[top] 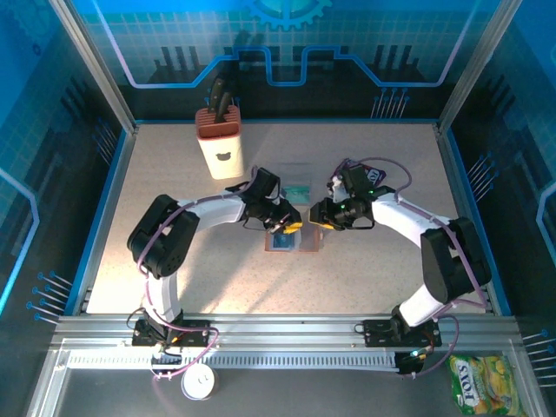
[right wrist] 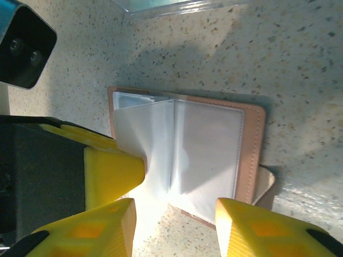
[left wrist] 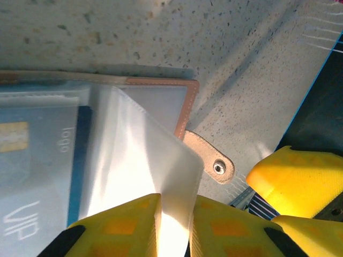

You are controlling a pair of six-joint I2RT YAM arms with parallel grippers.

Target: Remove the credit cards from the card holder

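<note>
Speckled tabletop (top: 373,269) lies under both my arms; at its middle the card holder (top: 294,241) rests open and flat. My left gripper (left wrist: 175,214) is pinched narrow on a clear sleeve (left wrist: 144,155) of it; beside this sleeve a blue card (left wrist: 37,176) sits inside the holder. My right gripper (right wrist: 174,214) stands half wide over the holder's far right corner, gripping nothing that I can see; just beyond lies a teal card (top: 298,188); farther stands a knife block (top: 221,143).

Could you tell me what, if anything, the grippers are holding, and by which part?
The left gripper pinches a clear sleeve of the card holder by its free edge; the right gripper stands open at the holder's edge, holding nothing.
</note>
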